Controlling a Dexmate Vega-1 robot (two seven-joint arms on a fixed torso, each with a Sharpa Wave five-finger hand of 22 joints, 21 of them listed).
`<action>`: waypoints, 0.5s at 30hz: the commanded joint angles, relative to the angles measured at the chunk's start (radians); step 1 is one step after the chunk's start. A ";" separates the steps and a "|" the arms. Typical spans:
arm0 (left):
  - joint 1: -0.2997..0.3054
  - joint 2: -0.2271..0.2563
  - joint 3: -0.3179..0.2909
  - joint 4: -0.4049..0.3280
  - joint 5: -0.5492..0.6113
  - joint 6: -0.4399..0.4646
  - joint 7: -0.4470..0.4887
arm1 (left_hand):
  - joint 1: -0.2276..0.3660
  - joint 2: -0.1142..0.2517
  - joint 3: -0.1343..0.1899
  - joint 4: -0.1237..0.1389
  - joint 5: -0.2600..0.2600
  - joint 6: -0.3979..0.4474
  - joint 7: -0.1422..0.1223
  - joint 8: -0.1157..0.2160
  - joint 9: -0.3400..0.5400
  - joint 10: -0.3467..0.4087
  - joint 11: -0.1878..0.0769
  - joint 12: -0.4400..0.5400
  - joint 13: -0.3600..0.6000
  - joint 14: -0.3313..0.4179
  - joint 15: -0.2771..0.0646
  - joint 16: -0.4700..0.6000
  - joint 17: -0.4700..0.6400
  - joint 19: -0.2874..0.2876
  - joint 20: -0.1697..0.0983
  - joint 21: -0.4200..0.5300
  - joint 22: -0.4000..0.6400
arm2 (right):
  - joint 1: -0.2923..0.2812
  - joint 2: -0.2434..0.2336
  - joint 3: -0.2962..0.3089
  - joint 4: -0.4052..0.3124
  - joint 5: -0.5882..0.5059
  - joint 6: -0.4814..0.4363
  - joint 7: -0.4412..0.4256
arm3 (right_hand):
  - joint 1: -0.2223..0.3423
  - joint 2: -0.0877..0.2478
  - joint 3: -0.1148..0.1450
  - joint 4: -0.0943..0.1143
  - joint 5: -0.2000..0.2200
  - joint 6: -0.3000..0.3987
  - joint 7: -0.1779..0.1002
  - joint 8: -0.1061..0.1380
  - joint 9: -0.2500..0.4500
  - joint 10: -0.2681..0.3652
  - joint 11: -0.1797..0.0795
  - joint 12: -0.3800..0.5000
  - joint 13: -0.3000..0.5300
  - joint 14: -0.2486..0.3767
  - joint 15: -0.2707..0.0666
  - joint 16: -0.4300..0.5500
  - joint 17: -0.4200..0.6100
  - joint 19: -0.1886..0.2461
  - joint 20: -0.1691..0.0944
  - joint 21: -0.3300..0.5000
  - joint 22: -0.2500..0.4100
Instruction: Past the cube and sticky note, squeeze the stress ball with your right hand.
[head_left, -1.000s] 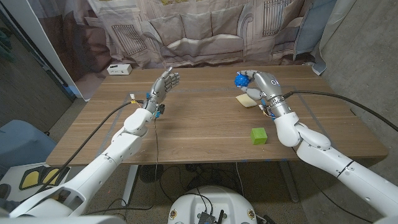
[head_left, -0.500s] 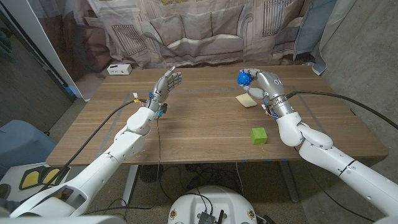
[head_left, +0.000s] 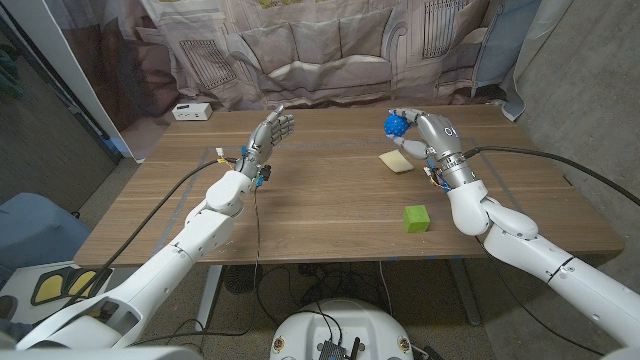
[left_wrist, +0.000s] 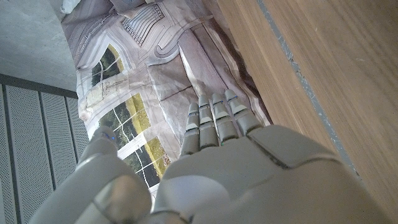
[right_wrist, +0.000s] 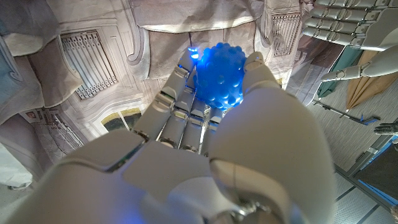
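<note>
A knobbly blue rubber stress ball (head_left: 395, 125) is held in the fingers of the right hand (head_left: 425, 134) above the table's far side, beyond the pale yellow sticky note (head_left: 396, 161) and green cube (head_left: 417, 218), while the left hand (head_left: 268, 134) is kept raised with fingers apart, holding nothing.

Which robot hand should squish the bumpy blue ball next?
The right hand. It already holds the blue stress ball between thumb and fingers, lifted past the yellow sticky note and green cube. The left hand is across the table, fingers apart and holding nothing.
</note>
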 joint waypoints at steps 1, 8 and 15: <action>0.001 0.007 0.000 -0.020 0.007 0.011 0.008 | 0.003 0.008 0.003 -0.005 -0.004 0.011 0.000 -0.001 0.004 0.007 -0.004 -0.003 0.004 0.010 0.000 0.000 0.003 0.009 0.005 0.001 0.001 | -0.008 -0.002 0.010 0.003 0.004 0.015 -0.018 | -0.008 -0.001 -0.002 -0.001 -0.002 -0.001 0.000 0.003 0.000 -0.001 -0.003 0.003 0.004 -0.003 -0.038 -0.005 -0.001 -0.005 -0.004 -0.004 0.003; -0.001 0.000 0.001 -0.017 0.010 0.006 0.012 | 0.003 0.008 0.002 -0.006 -0.004 0.011 -0.002 -0.001 0.004 0.007 -0.005 -0.004 0.004 0.010 0.000 0.000 0.003 0.009 0.005 0.001 0.001 | -0.012 0.002 0.017 0.008 0.008 0.023 -0.032 | -0.006 0.002 -0.001 -0.004 -0.001 -0.001 0.000 0.005 0.000 0.000 0.000 0.005 0.004 0.000 -0.039 -0.002 0.001 -0.005 -0.004 -0.006 0.003; -0.007 -0.014 0.005 0.013 0.002 -0.011 0.000 | 0.003 0.009 0.002 -0.006 -0.004 0.012 -0.003 0.000 0.004 0.007 -0.004 -0.004 0.005 0.010 0.001 0.000 0.003 0.010 0.005 0.001 0.001 | -0.018 0.001 0.023 -0.004 0.008 0.006 -0.022 | -0.009 0.005 -0.002 -0.003 -0.001 -0.001 0.002 0.007 0.000 0.000 0.002 0.007 0.003 -0.002 -0.038 0.000 0.004 -0.004 -0.004 -0.007 0.003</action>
